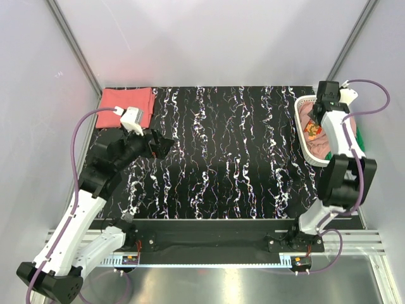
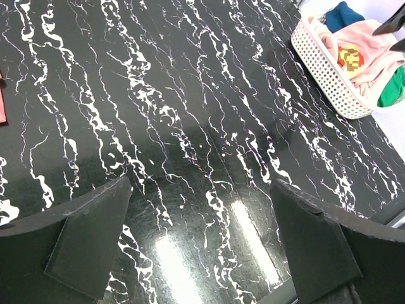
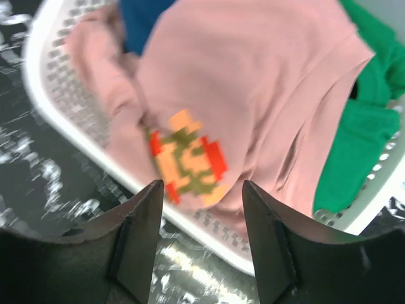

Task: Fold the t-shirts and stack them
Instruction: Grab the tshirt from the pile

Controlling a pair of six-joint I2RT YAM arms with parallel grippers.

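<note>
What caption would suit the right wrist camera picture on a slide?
Open right gripper above a white basket holding a pink printed t-shirt, green cloth and blue cloth.

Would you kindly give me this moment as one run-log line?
left pincer: open, over table | right pincer: open, over pink t-shirt in basket | red t-shirt: folded, far-left corner

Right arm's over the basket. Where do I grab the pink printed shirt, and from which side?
Pinch the bunched fold beside the print on the pink shirt, coming straight down with the right gripper. It lies crumpled on top of the pile, and the basket walls likely block a side approach.
</note>
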